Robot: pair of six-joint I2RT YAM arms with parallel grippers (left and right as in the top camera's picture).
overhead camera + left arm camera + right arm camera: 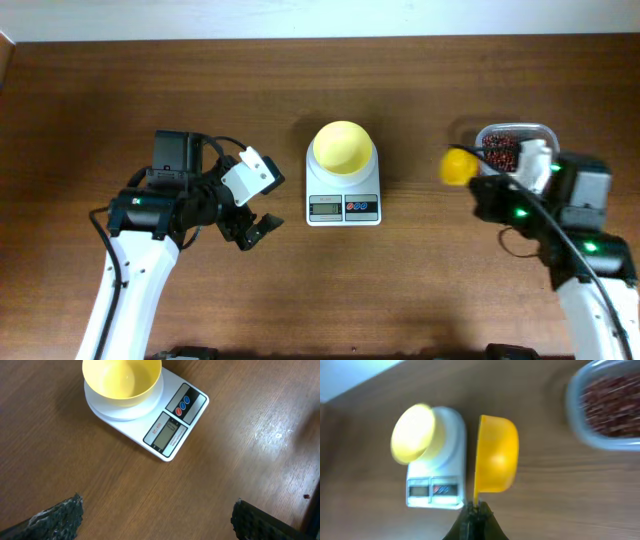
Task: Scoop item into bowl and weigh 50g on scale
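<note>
The pale yellow bowl sits on the white scale at the table's middle; both also show in the left wrist view, the bowl on the scale, and in the right wrist view, the bowl on the scale. The bowl looks empty. My right gripper is shut on the handle of the orange-yellow scoop, held between the scale and the clear tub of red-brown beans. In the overhead view the scoop is left of the beans. My left gripper is open and empty, left of the scale.
The clear plastic tub stands at the right, partly covered by my right arm. One stray bean lies on the wood. The table's far edge meets a white wall.
</note>
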